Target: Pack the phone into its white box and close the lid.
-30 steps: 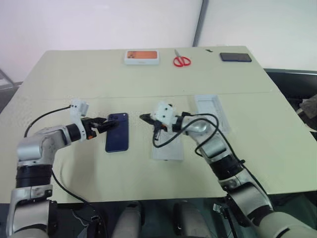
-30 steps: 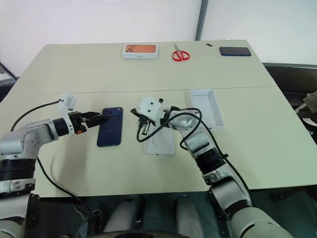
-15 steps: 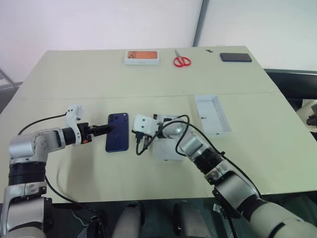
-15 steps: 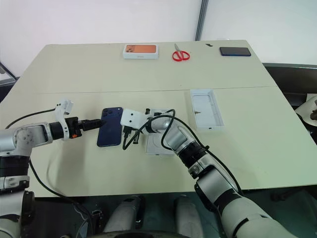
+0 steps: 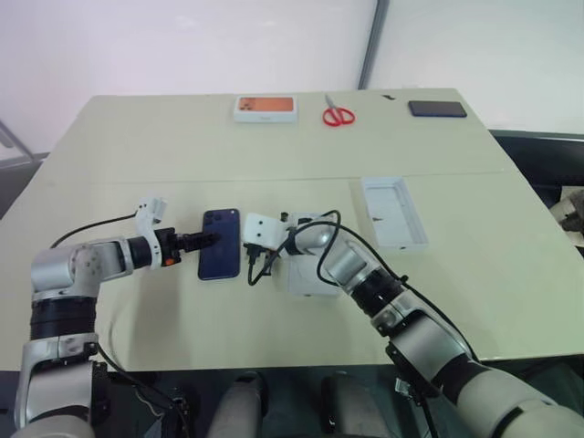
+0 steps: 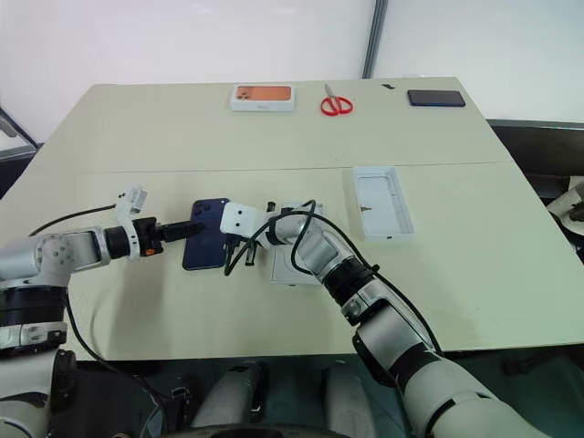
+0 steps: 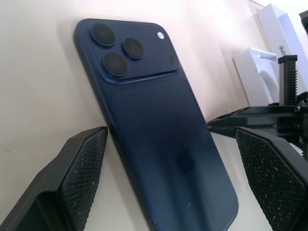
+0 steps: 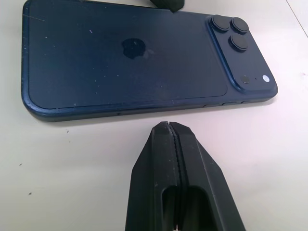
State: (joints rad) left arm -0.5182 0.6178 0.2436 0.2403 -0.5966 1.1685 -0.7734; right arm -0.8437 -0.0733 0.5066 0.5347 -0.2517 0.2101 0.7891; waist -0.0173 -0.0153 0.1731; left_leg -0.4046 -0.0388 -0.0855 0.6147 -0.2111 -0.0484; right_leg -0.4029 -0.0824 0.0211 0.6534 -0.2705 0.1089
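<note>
Bright even light, soft shadows (wrist views sharp), far edge perhaps hazy

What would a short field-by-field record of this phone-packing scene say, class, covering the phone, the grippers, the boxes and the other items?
phone: dark blue phone, face down on the table, not yet packed
left gripper: left gripper open, fingers astride the phone's left edge
right gripper: right gripper shut, tip beside the phone's right edge
trays: one white tray open at right; another partly behind the right arm
far edge: orange-picture box, scissors, black phone
</note>
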